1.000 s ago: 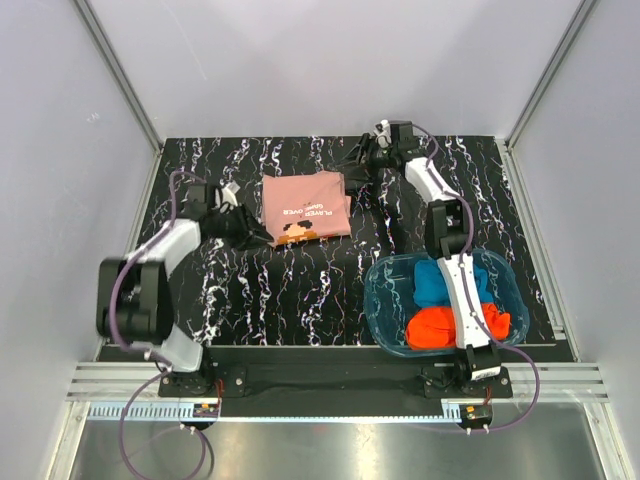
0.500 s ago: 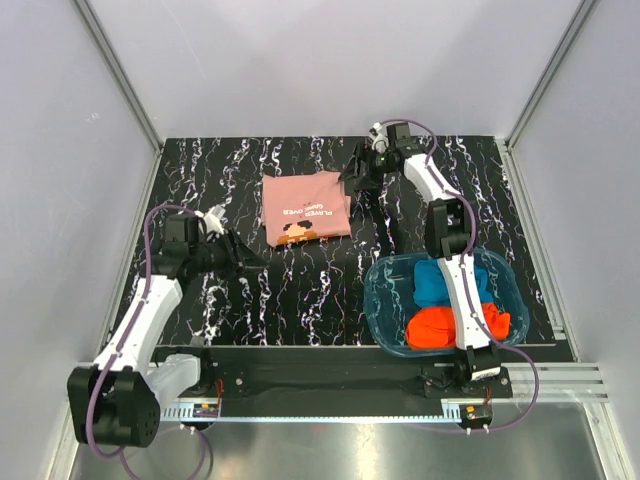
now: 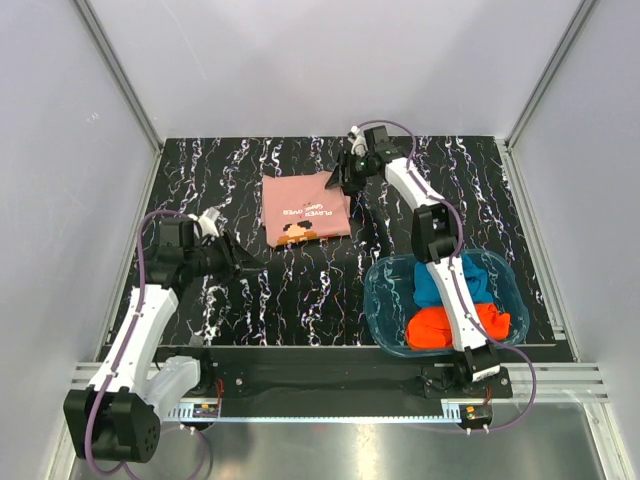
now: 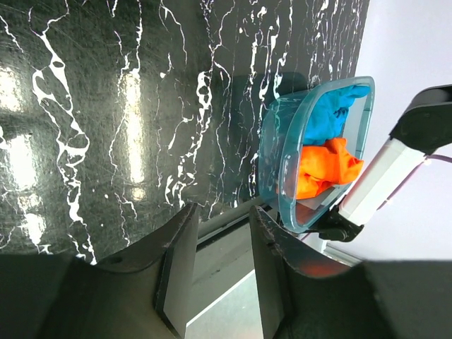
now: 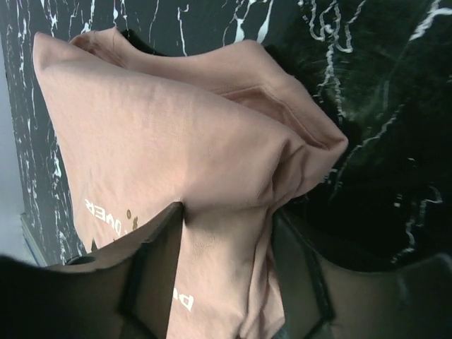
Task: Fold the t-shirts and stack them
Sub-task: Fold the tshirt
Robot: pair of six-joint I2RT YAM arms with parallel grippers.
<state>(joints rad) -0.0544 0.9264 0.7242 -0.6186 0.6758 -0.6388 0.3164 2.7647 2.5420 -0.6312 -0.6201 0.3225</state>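
Note:
The dusty-pink t-shirt lies folded at the table's middle back, print up. My right gripper is down on its far right corner. In the right wrist view the pink t-shirt fills the frame. The right gripper stands open astride a strip of the cloth, both fingertips pressing into it. My left gripper hovers near the left side, apart from the shirt. In the left wrist view the left gripper is open and empty. A blue t-shirt and an orange-red t-shirt lie bunched in the tub.
The translucent blue tub stands at the near right, partly under the right arm; the left wrist view shows the tub too. Grey walls and metal rails close in the black marbled table.
The left arm drew back from the pink shirt's left edge toward the near left. The right gripper moved left and down onto the shirt's far right corner.

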